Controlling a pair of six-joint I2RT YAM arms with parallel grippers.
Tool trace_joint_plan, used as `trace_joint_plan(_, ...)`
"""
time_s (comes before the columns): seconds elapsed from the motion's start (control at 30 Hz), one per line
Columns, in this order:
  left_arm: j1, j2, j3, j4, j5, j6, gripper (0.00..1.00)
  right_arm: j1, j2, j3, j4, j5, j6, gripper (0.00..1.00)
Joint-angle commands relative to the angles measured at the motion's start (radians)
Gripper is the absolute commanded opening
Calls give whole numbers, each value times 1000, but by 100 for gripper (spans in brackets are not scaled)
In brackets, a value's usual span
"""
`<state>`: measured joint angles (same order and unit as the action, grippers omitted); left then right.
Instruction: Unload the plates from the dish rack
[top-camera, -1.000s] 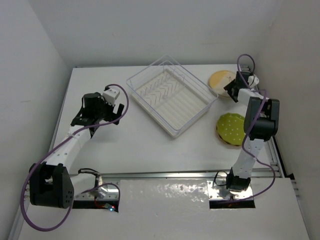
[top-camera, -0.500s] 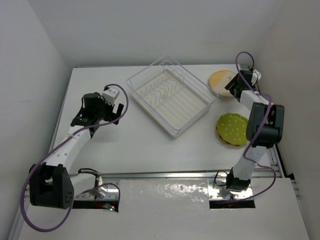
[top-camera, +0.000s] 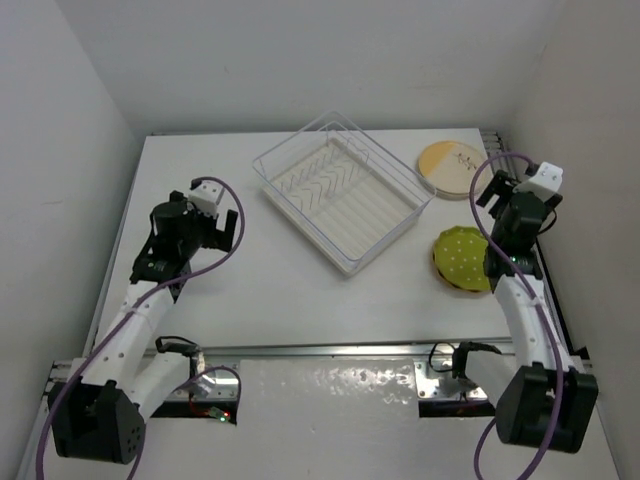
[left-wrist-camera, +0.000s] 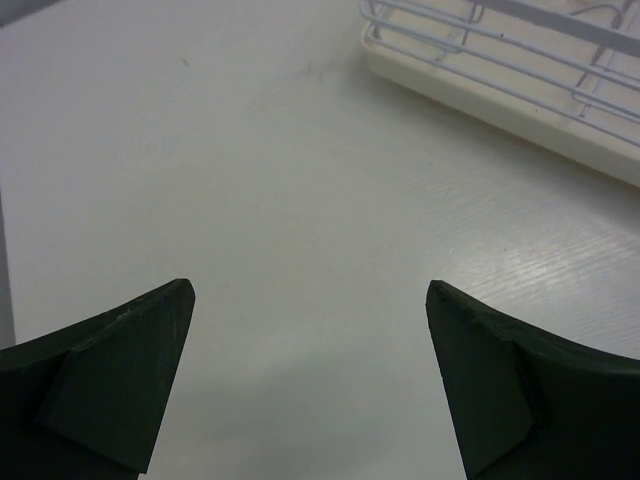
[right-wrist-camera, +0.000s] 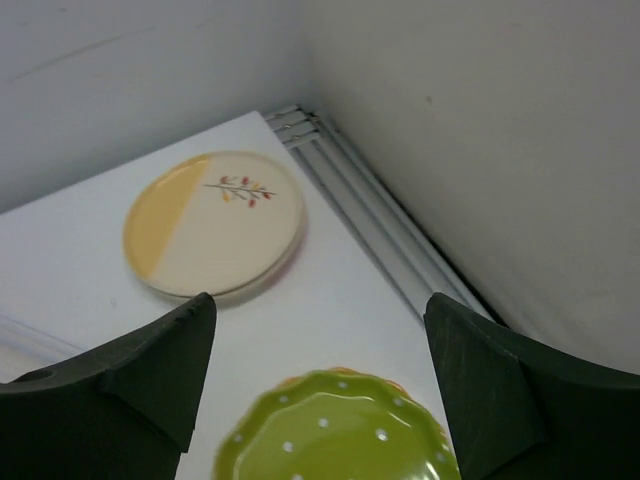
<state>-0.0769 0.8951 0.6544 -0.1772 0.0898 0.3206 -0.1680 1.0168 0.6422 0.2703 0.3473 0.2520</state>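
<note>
The white dish rack (top-camera: 340, 195) stands at the table's middle back with no plates in it; its corner shows in the left wrist view (left-wrist-camera: 520, 70). A beige and yellow plate (top-camera: 450, 167) lies on the table right of the rack, also in the right wrist view (right-wrist-camera: 213, 222). A yellow-green dotted plate (top-camera: 463, 258) lies on an orange plate whose rim just shows, near the right edge (right-wrist-camera: 335, 435). My right gripper (top-camera: 505, 190) is open and empty, above and between these plates (right-wrist-camera: 320, 310). My left gripper (top-camera: 215, 232) is open and empty over bare table left of the rack (left-wrist-camera: 310, 300).
A metal rail (top-camera: 550, 290) runs along the table's right edge beside the right wall (right-wrist-camera: 370, 210). White walls enclose the table on three sides.
My right arm has pulled back from the beige and yellow plate toward the right edge, its gripper now raised and empty. My left arm has drawn back slightly toward its base.
</note>
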Motion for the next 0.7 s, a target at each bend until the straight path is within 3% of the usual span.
trace_joint_plan(0.0, 9, 39, 5, 28, -64, -121, 100, -2, -115, -39, 52, 128, -108, 84)
trace_joint_plan(0.17, 11, 54, 28, 85, -234, -232, 100, -2, -233, -87, 24, 222, -184, 88)
trace_joint_plan(0.33, 11, 53, 42, 58, -196, -262, 100, -4, -360, -157, 8, 272, -237, 90)
trace_joint_plan(0.67, 11, 57, 44, 44, -167, -348, 100, -2, -425, -170, -63, 298, -284, 91)
